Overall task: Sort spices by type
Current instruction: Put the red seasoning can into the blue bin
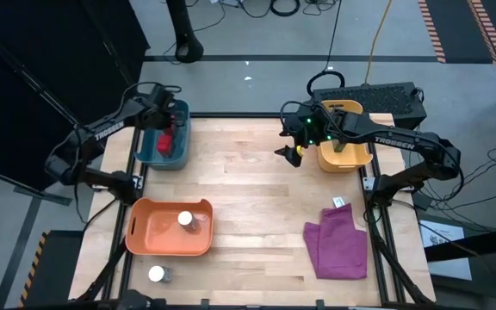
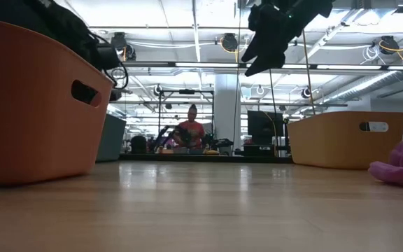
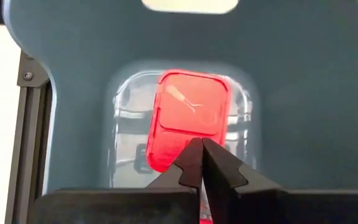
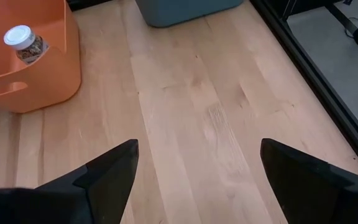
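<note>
Wooden table (image 1: 257,215): left gripper (image 3: 201,144) clenched empty above red spice box (image 3: 191,118) in blue bin (image 1: 179,155); right gripper (image 4: 197,162) spread; remaining jar (image 1: 157,274) risks neglect.

Wooden table (image 1: 257,185) carries blue bin (image 1: 147,155), orange bin (image 1: 169,250), yellow bin (image 1: 344,163), purple cloth (image 1: 337,244), two jars (image 1: 157,275)

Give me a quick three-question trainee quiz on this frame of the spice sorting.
1. True or false: the left hand is shut, over a red box in the blue bin.
2. The jar lying outside every bin is nearest to: A the yellow bin, B the orange bin, C the purple cloth.
3. Fill in: the right hand hovers over bare table with its fingers ___.
Key: 1 true; 2 B; 3 open.
</note>
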`<state>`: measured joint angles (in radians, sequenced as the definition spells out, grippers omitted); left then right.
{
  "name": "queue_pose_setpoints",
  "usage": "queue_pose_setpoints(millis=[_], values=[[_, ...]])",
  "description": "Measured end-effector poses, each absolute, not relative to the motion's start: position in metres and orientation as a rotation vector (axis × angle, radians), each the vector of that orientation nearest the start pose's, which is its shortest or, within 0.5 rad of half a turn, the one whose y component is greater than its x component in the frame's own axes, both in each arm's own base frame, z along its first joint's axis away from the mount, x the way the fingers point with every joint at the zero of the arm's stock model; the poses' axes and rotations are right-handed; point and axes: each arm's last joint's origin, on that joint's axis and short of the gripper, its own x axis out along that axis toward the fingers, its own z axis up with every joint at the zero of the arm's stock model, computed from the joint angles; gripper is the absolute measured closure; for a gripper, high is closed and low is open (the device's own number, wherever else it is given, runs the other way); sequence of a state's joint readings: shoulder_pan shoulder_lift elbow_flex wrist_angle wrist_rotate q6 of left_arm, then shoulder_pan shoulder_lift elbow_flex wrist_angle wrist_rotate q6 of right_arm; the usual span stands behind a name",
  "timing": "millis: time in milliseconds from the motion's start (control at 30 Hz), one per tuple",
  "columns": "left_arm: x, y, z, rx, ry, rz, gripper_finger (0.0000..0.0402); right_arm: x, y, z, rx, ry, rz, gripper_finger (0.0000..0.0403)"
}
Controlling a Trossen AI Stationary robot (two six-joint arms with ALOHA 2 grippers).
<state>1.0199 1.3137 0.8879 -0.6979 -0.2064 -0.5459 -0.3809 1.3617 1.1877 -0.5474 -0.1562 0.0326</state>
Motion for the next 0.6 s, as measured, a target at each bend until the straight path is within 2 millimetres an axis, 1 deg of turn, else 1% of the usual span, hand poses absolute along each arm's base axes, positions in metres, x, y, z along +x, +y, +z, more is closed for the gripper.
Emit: queue_pose_setpoints(millis=[100, 233, 600], values=[[0.1231, 0.2119, 0.2196, -0.927, 0.799, 1.402, 0.0385, 0.2707, -0.1036, 0.3155, 0.221, 0.685, -0.226, 0.0083], [0.1239, 0.2134, 0.2166, -0.945, 0.798, 1.421, 0.0385, 0.2711, -0.1037, 0.316, 0.221, 0.678, -0.229, 0.0083], [0.1245, 0.2145, 0.2166, -0.963, 0.769, 1.439, 0.0385, 0.2716, -0.104, 0.3166, 0.223, 0.669, -0.233, 0.0083]])
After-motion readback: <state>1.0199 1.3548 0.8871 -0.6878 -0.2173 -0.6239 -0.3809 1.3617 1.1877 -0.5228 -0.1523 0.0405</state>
